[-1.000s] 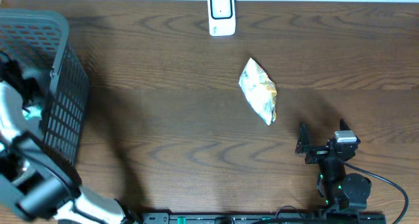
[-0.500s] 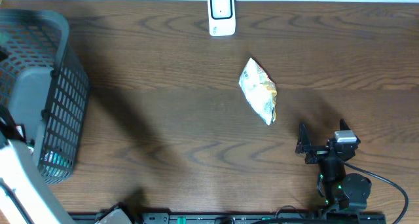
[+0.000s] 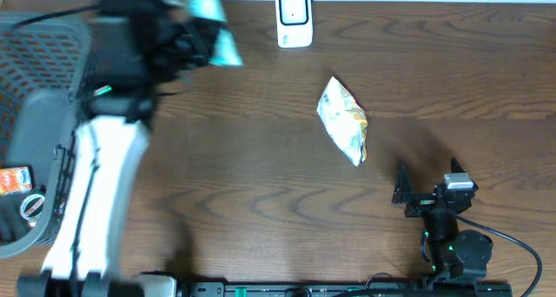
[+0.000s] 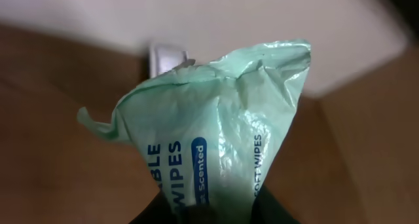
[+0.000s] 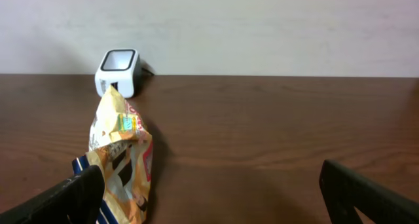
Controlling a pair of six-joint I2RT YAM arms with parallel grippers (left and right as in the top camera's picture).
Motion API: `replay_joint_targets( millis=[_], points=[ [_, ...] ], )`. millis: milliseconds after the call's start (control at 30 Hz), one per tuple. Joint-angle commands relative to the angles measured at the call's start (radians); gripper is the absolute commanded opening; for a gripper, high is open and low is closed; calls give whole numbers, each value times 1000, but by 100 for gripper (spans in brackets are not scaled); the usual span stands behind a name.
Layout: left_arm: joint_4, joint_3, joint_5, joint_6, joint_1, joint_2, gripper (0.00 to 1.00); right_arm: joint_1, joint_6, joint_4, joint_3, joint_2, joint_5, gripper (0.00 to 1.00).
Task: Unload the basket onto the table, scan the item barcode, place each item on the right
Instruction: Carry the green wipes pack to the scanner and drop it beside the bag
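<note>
My left jaws pinch the wipes pack by its lower edge, held high at 11 o'clock, presumably to put it down on the table. My right jaws gape wide, empty, at 5 o'clock.

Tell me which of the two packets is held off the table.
The pale green wipes pack, clamped in the left gripper above the table. The yellow snack bag lies loose on it instead.

The wipes pack is mint green with blue lettering and a blue oval label; the scanner at the far edge is white with a dark screen. The snack bag is yellow and cream, the table dark brown wood grain, the left basket a grey lattice.
</note>
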Motion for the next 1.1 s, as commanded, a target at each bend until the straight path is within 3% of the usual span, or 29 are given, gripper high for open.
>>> replay_joint_targets(
  millis=[0,333,367,467,567,600,900,1067],
  points=[
    [6,2,-79,-11,-117,166,23,8,-6,-3,-2,-6,5,99],
    [217,2,-101,-19,-295,503,24,8,-6,-3,-2,-6,5,99],
    [238,2,-108,-19,-305,523,29,8,-6,-3,-2,-6,5,99],
    [243,2,-140,-15,-314,541,64,8,-6,-3,-2,-6,5,99],
    [245,2,-140,8,-300,530,83,8,-6,-3,-2,-6,5,99],
    [246,3,-139,8,-293,522,85,8,-6,-3,-2,-6,5,99],
    [230,5,-135,8,-138,258,85,8,-6,-3,-2,-6,5,99],
    [175,5,-136,38,11,5,85,8,-6,-3,-2,-6,5,99]
  ],
)
